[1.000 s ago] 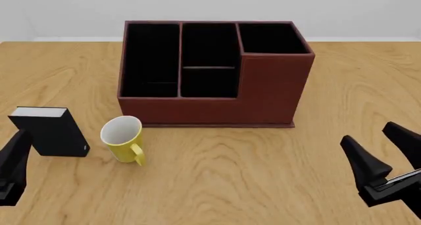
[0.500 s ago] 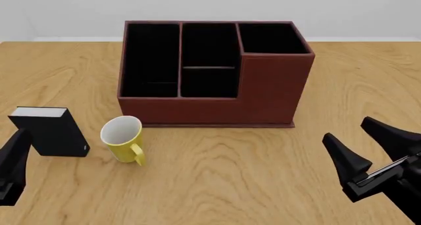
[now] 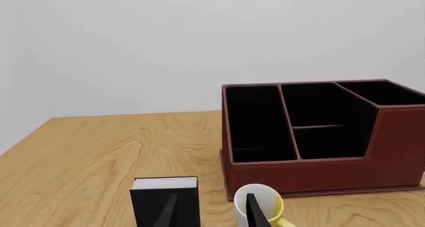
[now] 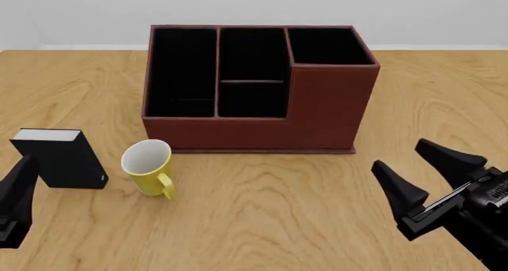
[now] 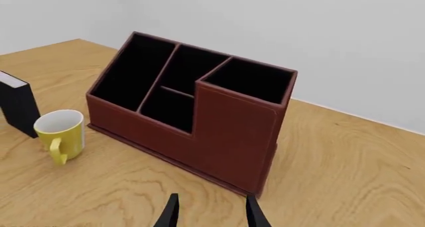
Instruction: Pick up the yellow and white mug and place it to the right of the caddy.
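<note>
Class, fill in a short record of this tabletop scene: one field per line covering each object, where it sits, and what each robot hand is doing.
mug: yellow and white mug, upright on the table, handle toward the camera, in front of the caddy's left end
caddy: reddish-brown caddy, centre of table, compartments empty, taller section at its right
block: black block, left of the mug, apart from it
left hand: left hand, low at the near left edge, holding nothing
right hand: right hand, open, empty, near right of the caddy
table: wooden table

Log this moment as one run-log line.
phase: approach | right gripper: open, empty, right of mug | left gripper: idle, by black block | yellow and white mug: upright on table, front-left of caddy
</note>
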